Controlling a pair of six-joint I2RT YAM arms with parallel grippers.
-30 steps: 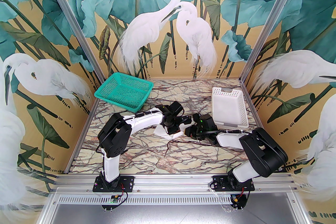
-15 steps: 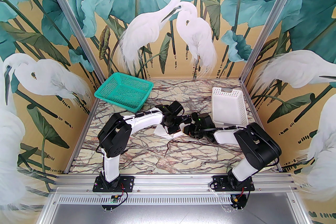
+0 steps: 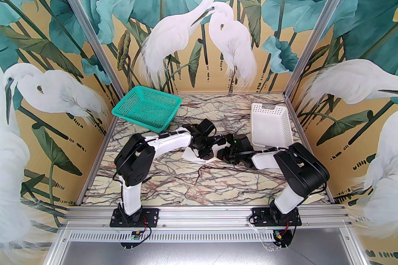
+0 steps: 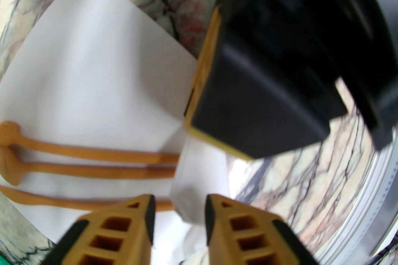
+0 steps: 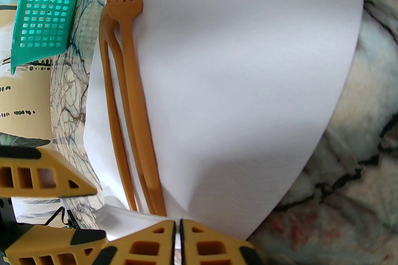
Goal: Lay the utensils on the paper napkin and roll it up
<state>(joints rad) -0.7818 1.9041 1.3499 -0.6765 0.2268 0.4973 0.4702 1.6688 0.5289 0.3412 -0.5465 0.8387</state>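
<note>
Noted a matt white paper napkin [image 5: 242, 86]. Found the utensils [image 5: 139, 102] smooth, matt, wood-like. Recorded a glossy, marble-patterned table [image 3: 199, 183].

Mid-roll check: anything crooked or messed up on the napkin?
Only the napkin: one corner is folded back over the handle ends of the utensils and creased, pinched in the right hand. The utensils lie side by side, tight against one edge. Nothing looks spilled or damaged.

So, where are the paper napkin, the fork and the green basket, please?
paper napkin [image 5: 248, 71]: right wrist view, flat middle.
fork [image 5: 140, 102]: right wrist view, handle.
green basket [image 3: 146, 107]: top view, bare mesh floor.
</note>
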